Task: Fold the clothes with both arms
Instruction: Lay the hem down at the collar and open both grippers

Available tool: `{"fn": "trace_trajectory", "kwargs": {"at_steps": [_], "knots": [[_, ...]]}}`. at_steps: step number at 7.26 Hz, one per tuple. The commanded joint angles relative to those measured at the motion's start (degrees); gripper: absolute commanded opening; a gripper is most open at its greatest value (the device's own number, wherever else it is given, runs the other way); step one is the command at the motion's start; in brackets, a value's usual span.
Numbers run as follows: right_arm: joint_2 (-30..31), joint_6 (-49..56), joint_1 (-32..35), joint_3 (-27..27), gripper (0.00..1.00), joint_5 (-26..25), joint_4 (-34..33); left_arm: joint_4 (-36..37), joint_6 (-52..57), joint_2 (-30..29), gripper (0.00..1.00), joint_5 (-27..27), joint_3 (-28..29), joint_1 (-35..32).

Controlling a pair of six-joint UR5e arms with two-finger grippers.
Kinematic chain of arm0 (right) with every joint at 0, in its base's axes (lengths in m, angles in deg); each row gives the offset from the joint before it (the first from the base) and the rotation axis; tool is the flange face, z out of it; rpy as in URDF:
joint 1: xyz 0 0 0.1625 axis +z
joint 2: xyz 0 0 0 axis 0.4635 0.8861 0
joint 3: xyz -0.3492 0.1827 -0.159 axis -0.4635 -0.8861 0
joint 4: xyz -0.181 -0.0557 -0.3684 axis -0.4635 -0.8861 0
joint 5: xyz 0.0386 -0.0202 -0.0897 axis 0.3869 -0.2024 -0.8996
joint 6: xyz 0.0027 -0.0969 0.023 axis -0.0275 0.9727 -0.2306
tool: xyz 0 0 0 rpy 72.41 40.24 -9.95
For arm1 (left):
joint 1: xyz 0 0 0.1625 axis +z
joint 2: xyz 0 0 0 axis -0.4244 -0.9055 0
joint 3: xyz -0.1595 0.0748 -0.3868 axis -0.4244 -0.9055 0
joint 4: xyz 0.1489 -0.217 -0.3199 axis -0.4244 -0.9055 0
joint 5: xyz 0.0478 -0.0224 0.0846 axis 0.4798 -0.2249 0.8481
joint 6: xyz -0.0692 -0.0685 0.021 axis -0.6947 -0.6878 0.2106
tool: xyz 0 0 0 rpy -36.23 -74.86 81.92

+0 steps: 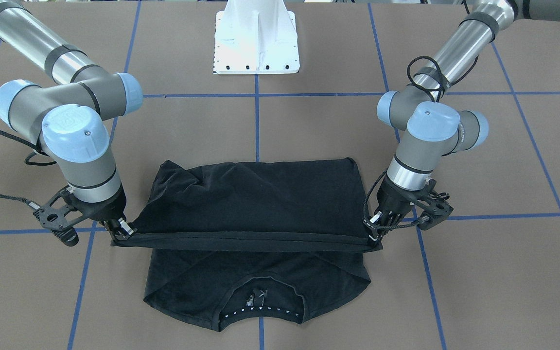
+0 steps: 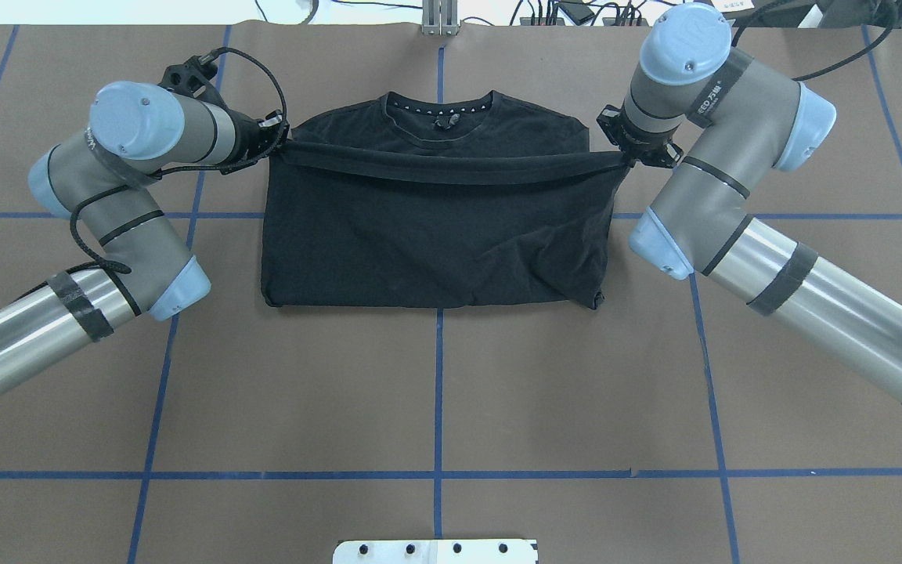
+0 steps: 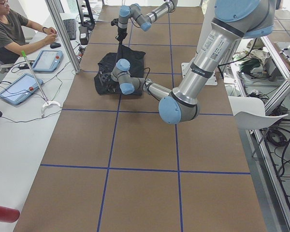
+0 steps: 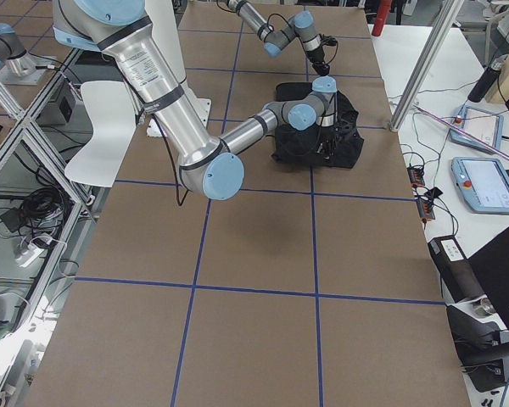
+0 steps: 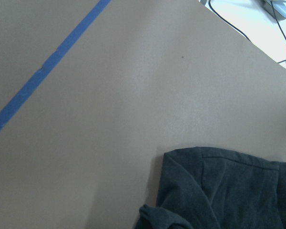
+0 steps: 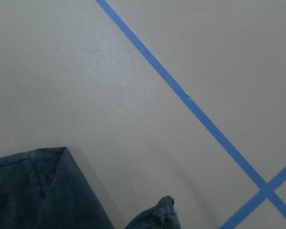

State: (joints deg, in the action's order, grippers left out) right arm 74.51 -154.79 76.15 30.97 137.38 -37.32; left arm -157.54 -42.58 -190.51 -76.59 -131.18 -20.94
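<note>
Fold mid-carry: left jaws, right jaws clamped on T-shirt (image 1: 255, 194) hem (image 1: 251, 239) just short of collar (image 1: 260, 311); next, lay hem there

My black T-shirt (image 1: 255, 194) lies half folded, its collar (image 1: 260, 311) pointing away from my base. My left gripper (image 1: 374, 229) and right gripper (image 1: 122, 229) each pinch a hem corner, holding the hem taut in a straight band above the chest, short of the collar. My arms (image 1: 423, 146) are grey-silver with light blue caps.
</note>
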Motion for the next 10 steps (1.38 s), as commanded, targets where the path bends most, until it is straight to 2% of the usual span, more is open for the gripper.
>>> {"fn": "trace_trajectory", "kwargs": {"at_steps": [1, 2, 6, 9, 10], "knots": [[-3.4, -0.1, 0.3, -6.2, 0.00, -0.2, 3.8, -2.3, 0.1, -2.8, 0.03, 0.1, 5.3, -1.2], [-5.7, -0.3, 0.3, -8.8, 0.00, -0.2, 3.9, -4.0, 0.2, -2.8, 0.09, 0.1, 6.5, -1.3], [-13.3, 1.2, 3.9, -17.2, 0.00, -0.8, 3.7, -4.4, 0.2, -3.0, 0.08, -0.3, 5.6, -3.7], [-15.3, 2.5, 4.0, -20.3, 0.00, -0.8, 4.0, -5.5, 1.9, -2.9, 0.07, -0.4, 5.8, -5.4], [-16.1, 2.3, 4.0, -22.4, 0.00, -0.9, 6.5, -5.4, 1.9, -2.8, 0.06, -0.4, 6.1, -5.3]]}}
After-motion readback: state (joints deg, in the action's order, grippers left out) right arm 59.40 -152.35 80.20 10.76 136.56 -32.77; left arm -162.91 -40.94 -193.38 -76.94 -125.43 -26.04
